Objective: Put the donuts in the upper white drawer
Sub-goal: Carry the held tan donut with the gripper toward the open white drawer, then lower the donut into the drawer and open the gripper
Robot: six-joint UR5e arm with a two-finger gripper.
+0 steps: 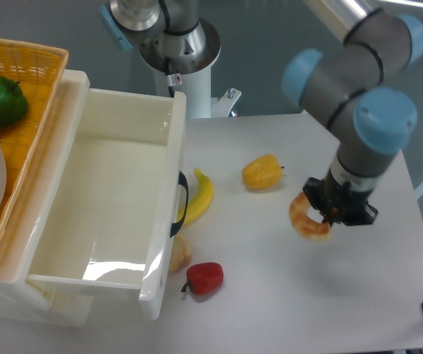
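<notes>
Gripper clamped on a donut, lifted above the table, right of the open upper white drawer.

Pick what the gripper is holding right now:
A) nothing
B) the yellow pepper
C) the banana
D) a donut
D: the gripper is shut on a donut, lifted above the table, while the yellow pepper and banana lie on the table.

Gripper w/ donut above table, right of open upper white drawer.
</notes>
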